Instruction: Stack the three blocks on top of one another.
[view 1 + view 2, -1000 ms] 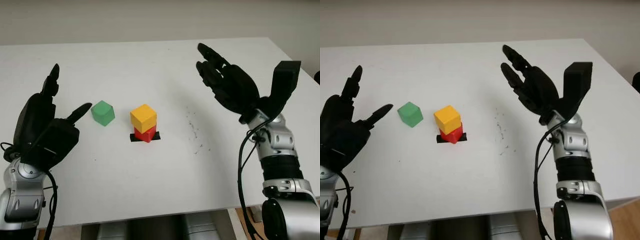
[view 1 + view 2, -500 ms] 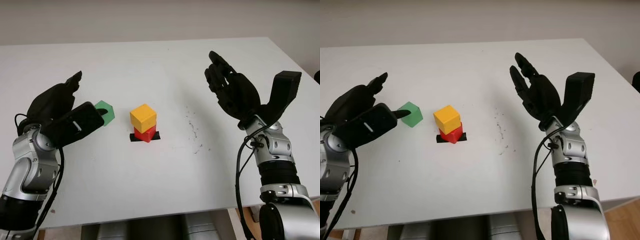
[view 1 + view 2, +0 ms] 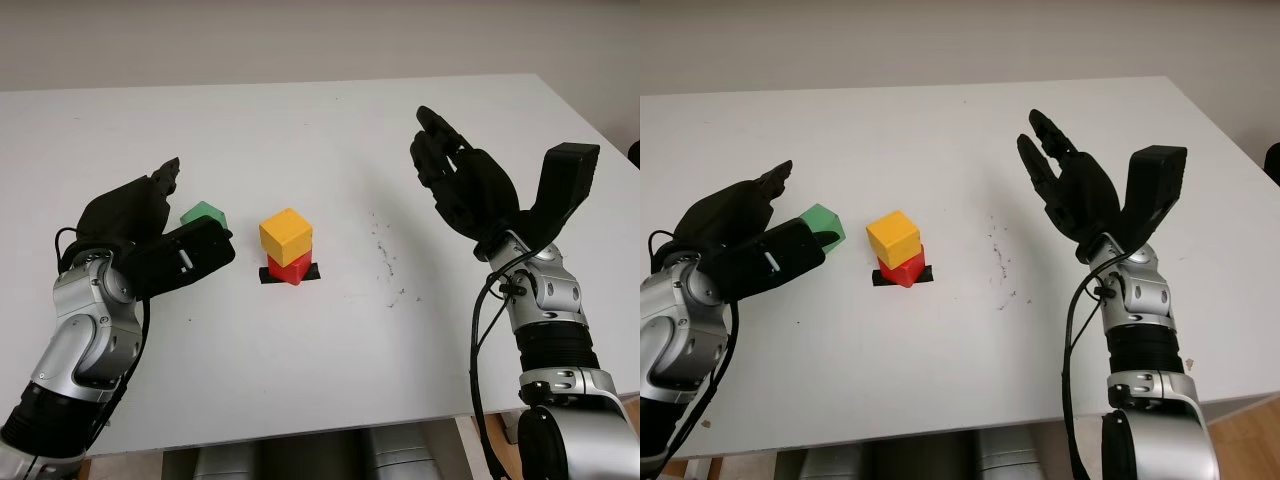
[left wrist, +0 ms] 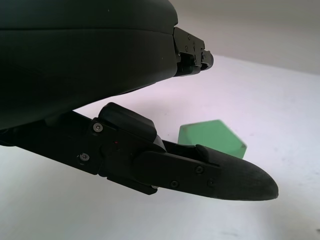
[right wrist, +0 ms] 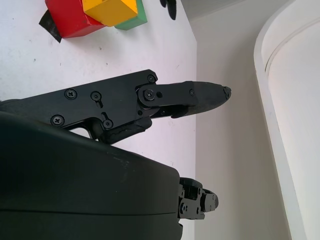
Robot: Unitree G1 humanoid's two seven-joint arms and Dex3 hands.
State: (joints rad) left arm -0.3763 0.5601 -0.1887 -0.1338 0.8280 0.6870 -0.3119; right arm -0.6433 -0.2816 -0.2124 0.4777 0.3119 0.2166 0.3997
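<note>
two of three blocks are stacked: the yellow block [image 3: 286,236] sits on the red block [image 3: 290,268] over a black mark [image 3: 312,272] mid-worktop [image 3: 330,130]. the green block [image 3: 203,213] remains on the worktop at the stack's 9 o'clock. the left hand [image 3: 150,236] brackets it, fingers [image 4: 220,172] spread and not yet closed. the right hand [image 3: 462,185] hangs raised at 3 o'clock, open, holding nothing.

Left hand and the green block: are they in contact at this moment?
Cannot tell. In the left wrist view the left hand has a finger crossing in front of the green block, hiding any gap. In the left eye view the hand overlaps the block too.
</note>
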